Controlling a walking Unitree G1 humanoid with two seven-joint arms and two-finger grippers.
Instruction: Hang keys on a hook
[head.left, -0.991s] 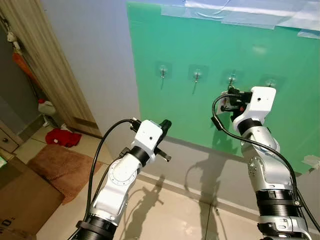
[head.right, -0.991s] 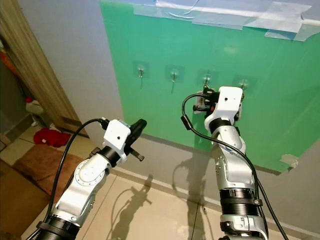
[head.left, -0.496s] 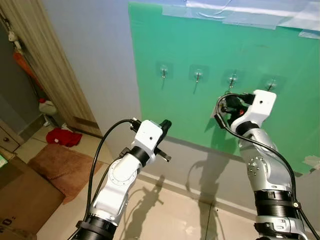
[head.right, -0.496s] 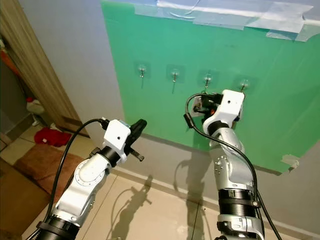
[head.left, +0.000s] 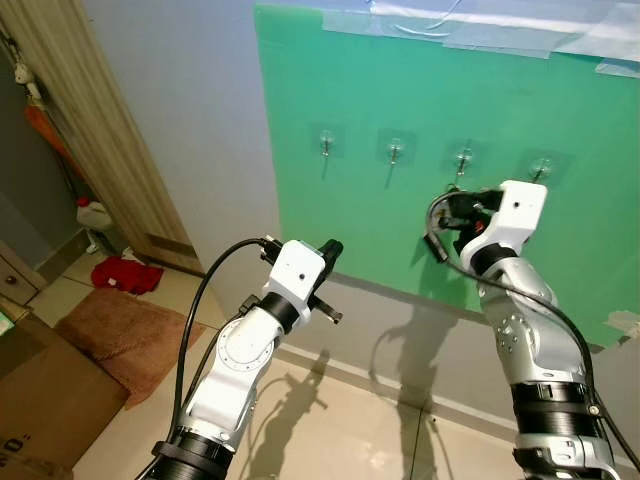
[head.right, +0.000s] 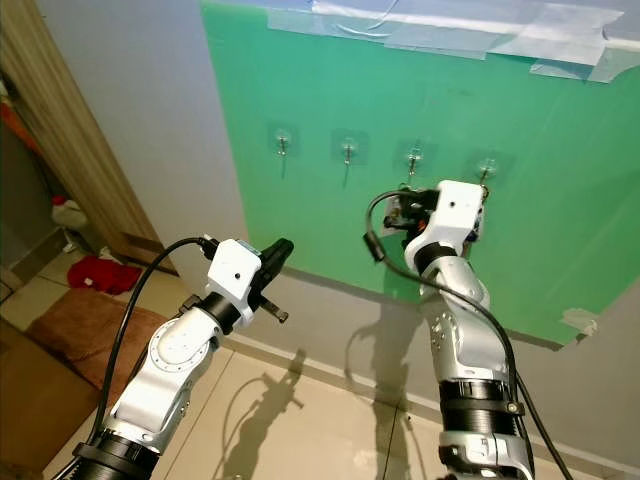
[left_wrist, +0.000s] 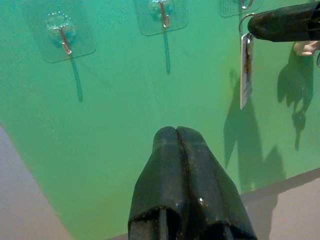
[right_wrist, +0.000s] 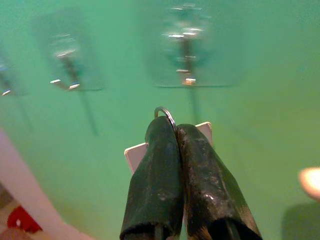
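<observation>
Four clear stick-on hooks sit in a row on the green board (head.left: 400, 250); the third hook (head.left: 463, 160) is nearest my right gripper (head.left: 455, 203). That gripper hovers just below and in front of it, shut on a key ring (right_wrist: 165, 112) with a white tag (right_wrist: 136, 156). In the left wrist view the tag (left_wrist: 244, 70) hangs from the ring below that hook. The hook (right_wrist: 186, 55) lies a short gap beyond the ring. My left gripper (head.left: 331, 248) is shut on nothing, held lower left and pointing at the board.
A wooden door frame (head.left: 90, 130) stands at the left. On the floor lie a red cloth (head.left: 125, 273), a brown mat (head.left: 120, 335) and a cardboard box (head.left: 40, 400). A white bottle (head.left: 93, 213) stands by the door.
My right gripper with the key ring has sunk a little from the third hook's height and now sits just below it. The left arm has not moved.
</observation>
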